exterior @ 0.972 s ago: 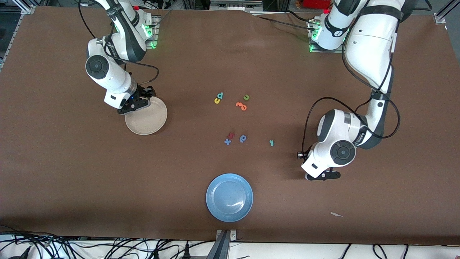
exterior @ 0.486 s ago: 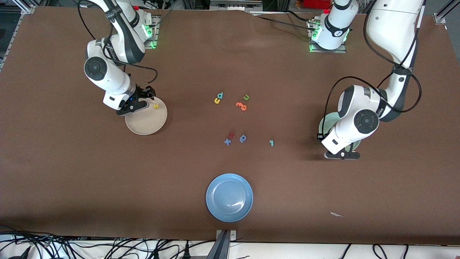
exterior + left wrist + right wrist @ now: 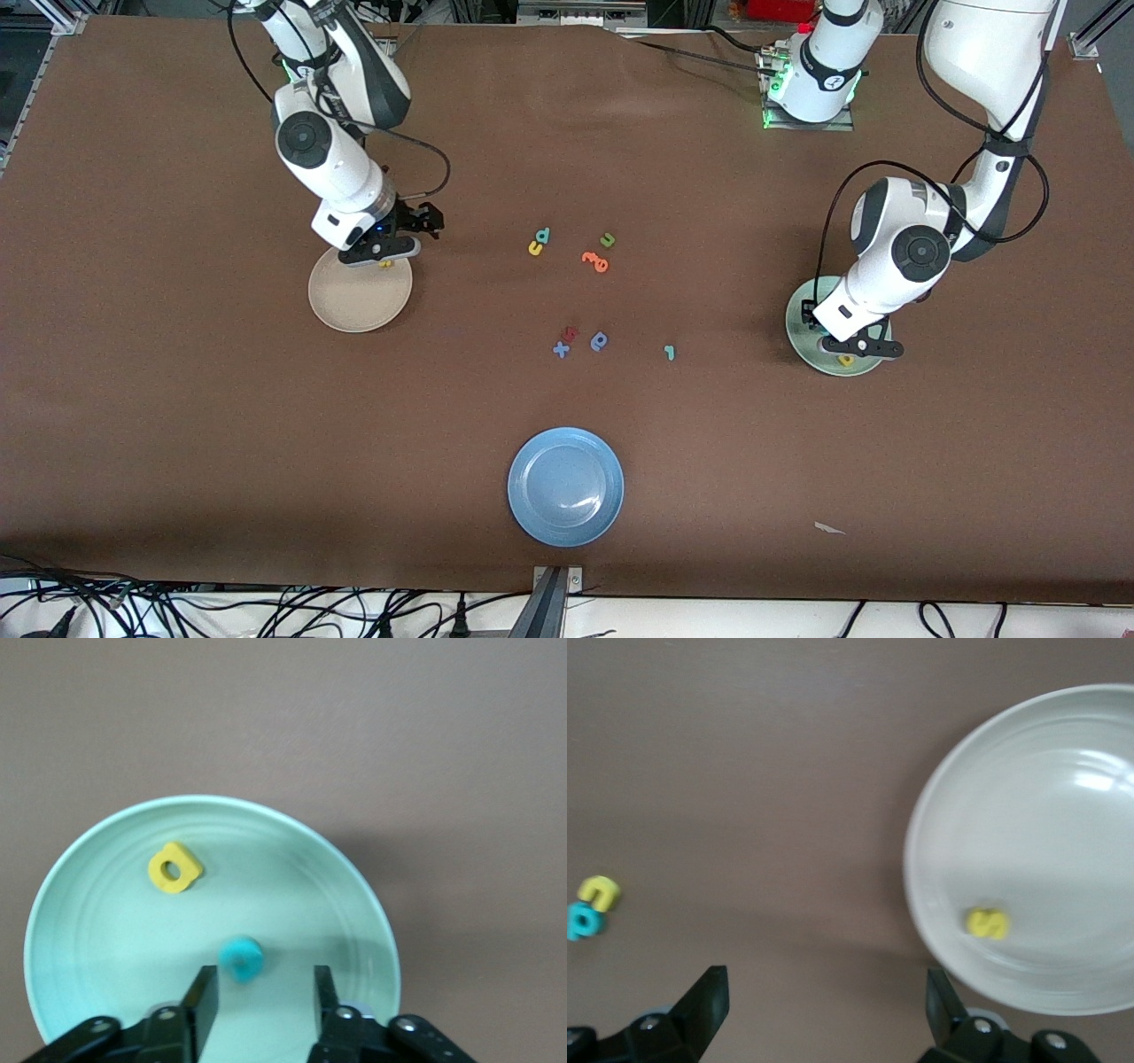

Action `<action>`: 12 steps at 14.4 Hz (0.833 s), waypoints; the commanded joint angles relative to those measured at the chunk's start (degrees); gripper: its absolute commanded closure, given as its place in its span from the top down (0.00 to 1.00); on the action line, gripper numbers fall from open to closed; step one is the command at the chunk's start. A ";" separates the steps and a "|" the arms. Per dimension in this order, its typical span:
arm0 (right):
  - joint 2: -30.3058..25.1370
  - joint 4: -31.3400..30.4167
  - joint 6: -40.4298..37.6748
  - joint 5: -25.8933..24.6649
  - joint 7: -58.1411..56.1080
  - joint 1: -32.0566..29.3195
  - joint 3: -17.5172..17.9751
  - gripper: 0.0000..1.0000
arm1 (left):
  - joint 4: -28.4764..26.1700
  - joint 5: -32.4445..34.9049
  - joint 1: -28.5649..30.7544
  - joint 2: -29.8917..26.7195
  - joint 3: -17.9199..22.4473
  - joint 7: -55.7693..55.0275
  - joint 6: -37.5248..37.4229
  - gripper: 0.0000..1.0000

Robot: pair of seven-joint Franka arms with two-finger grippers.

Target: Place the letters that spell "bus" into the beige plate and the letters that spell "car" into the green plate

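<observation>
Both of my arms have shifted since a second ago: my left gripper [image 3: 852, 347] has swung from bare table onto the green plate [image 3: 802, 337], and my right gripper [image 3: 383, 251] has slid toward the table's middle, over the edge of the beige plate [image 3: 354, 301] that lies farther from the front camera. My left fingers [image 3: 202, 1001] stand apart, released, with the teal "c" [image 3: 240, 958] lying loose on the plate between them, the yellow "a" [image 3: 174, 867] near it. My right fingers [image 3: 704, 999] are spread wide, holding nothing; the yellow "s" [image 3: 988, 923] rests in the beige plate. On the brown table [image 3: 177, 425], the yellow "u" [image 3: 535, 249] touches the teal "b" [image 3: 544, 235], and the teal "r" [image 3: 670, 353] lies alone toward the green plate. Nearest the front camera sits a blue plate [image 3: 565, 486]; cables [image 3: 266, 607] trail along that edge.
</observation>
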 commanded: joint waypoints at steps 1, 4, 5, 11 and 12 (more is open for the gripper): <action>5.23 3.40 4.70 0.93 8.82 5.80 -0.27 0.98 | 2.53 1.40 -0.94 -0.93 -2.85 -4.15 -2.36 1.00; 10.85 6.65 9.98 0.14 17.52 11.78 -0.54 0.98 | 8.66 1.49 -1.29 3.97 -9.87 -19.25 -2.36 1.00; 12.43 7.79 10.69 0.05 19.38 13.10 -0.62 0.99 | 11.39 1.49 -1.98 6.34 -11.47 -23.56 -2.53 1.00; 22.89 13.16 17.03 -8.91 28.01 22.25 -7.82 1.00 | 29.75 2.19 -9.81 19.01 -11.39 -38.10 -13.48 1.00; 23.52 13.60 16.85 -8.83 28.10 22.52 -7.83 1.00 | 31.26 2.19 -9.90 19.54 -11.48 -39.15 -14.83 1.00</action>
